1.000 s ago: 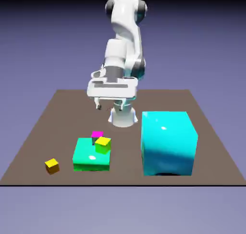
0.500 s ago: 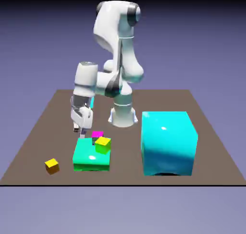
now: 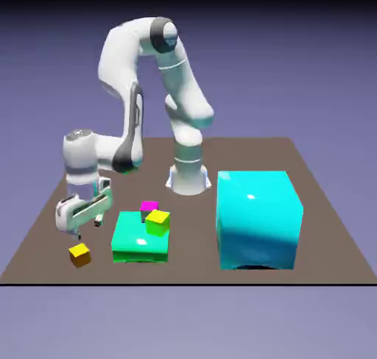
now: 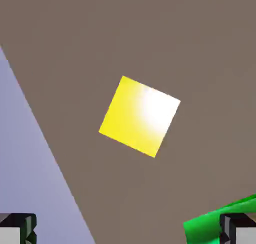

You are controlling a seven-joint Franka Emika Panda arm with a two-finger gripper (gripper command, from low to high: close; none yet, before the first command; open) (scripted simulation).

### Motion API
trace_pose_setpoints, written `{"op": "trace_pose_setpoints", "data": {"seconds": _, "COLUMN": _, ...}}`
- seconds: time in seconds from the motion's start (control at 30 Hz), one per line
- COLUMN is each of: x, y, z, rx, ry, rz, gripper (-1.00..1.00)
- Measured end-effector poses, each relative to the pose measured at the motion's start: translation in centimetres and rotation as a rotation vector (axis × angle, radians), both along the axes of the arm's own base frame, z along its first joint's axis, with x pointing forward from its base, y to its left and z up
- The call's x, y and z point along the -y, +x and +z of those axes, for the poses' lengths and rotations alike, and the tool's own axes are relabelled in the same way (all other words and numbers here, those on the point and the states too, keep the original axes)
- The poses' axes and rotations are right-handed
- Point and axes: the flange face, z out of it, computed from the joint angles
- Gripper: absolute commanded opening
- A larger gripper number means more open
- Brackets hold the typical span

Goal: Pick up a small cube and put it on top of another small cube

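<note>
Where the brown bench nears its front edge at the exterior view's left, the small cube sits alone, the tiniest block in sight, its top a golden yellow and its two visible sides shaded toward orange. In the hand view the small cube shows as a tilted yellow square on bare brown surface, bright and washed almost white toward one corner, deeper yellow toward the opposite one, with its edges turned at an angle to the picture's frame. The claw hangs just above the cube and a little toward the green block, its fingers pointing down and spread wide with nothing between them; in the hand view the two grey fingertips stand far apart at the bottom corners and the cube lies well clear of them. Just to the exterior view's right of the cube lies a flat green block, apart from it, and a corner of that green block shows beside one fingertip in the hand view. On the green block's far part rests a lemon-yellow cube, slightly larger than the golden one, with a magenta cube just behind it. Well apart, toward the exterior view's right, stands a big cyan cube.
</note>
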Motion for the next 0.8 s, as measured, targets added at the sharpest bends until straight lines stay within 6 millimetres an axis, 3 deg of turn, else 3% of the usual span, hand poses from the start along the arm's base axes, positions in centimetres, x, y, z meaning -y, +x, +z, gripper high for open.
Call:
{"op": "trace_pose_setpoints", "data": {"seconds": 0.13, "x": 3.3, "y": -1.3, "z": -2.2, "rx": -0.017, "ry": 0.094, "rz": -0.233, "gripper": 0.00}}
{"op": "trace_pose_setpoints", "data": {"seconds": 0.2, "x": 3.3, "y": -1.3, "z": -2.2, "rx": -0.017, "ry": 0.095, "rz": -0.233, "gripper": 0.00}}
{"op": "trace_pose_setpoints", "data": {"seconds": 0.33, "x": 2.8, "y": -0.7, "z": -8.4, "rx": -0.017, "ry": 0.095, "rz": -0.234, "gripper": 0.00}}
{"op": "trace_pose_setpoints", "data": {"seconds": 0.37, "x": 2.7, "y": -0.7, "z": -9.2, "rx": -0.017, "ry": 0.095, "rz": -0.233, "gripper": -1.00}}
{"op": "trace_pose_setpoints", "data": {"seconds": 0.43, "x": 2.7, "y": -0.7, "z": -9.2, "rx": -0.017, "ry": 0.094, "rz": -0.234, "gripper": -1.00}}
{"op": "trace_pose_setpoints", "data": {"seconds": 0.57, "x": 3.3, "y": -1.2, "z": -2.9, "rx": -0.016, "ry": 0.095, "rz": -0.234, "gripper": -1.00}}
{"op": "trace_pose_setpoints", "data": {"seconds": 0.8, "x": -4.0, "y": -1.0, "z": 2.2, "rx": -0.080, "ry": 0.063, "rz": -0.090, "gripper": -1.00}}
